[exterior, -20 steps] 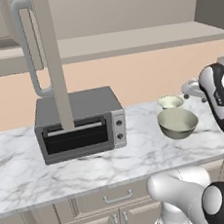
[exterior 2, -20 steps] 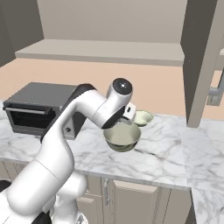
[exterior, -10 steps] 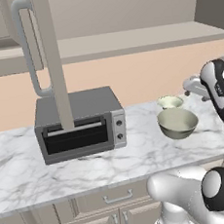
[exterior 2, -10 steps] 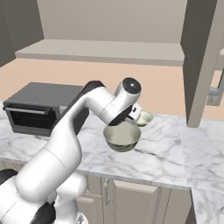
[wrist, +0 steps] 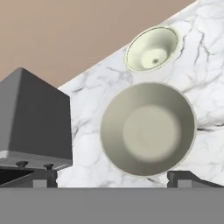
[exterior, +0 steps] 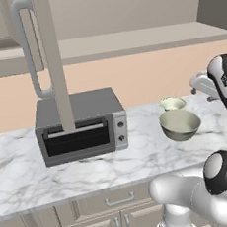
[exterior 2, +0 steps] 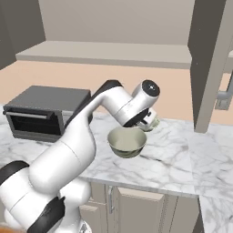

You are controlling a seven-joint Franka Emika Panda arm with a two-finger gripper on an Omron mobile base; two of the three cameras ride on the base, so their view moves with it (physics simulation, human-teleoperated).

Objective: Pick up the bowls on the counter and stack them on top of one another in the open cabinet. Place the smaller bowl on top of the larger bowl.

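Hovering wide open and empty, the tool (wrist: 113, 180) looks down on the larger bowl (wrist: 147, 129), smaller bowl (wrist: 152, 48) just beyond on the tabletop (wrist: 87, 113).

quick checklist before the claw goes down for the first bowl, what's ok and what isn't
1. Claw open: ok, the fingertips stand wide apart.
2. Claw holds nothing: ok.
3. Larger bowl upright on the counter, free to grasp: ok.
4. Smaller bowl apart from the larger one, not in the way: ok, a strip of marble shows between them.
5. Cabinet door open, shelf bare where seen: ok.
6. Fingers lined up over the larger bowl's rim: cannot tell, the hand view shows the bowl centred, not the height above it.
7. Toaster oven clear of the approach: ok.
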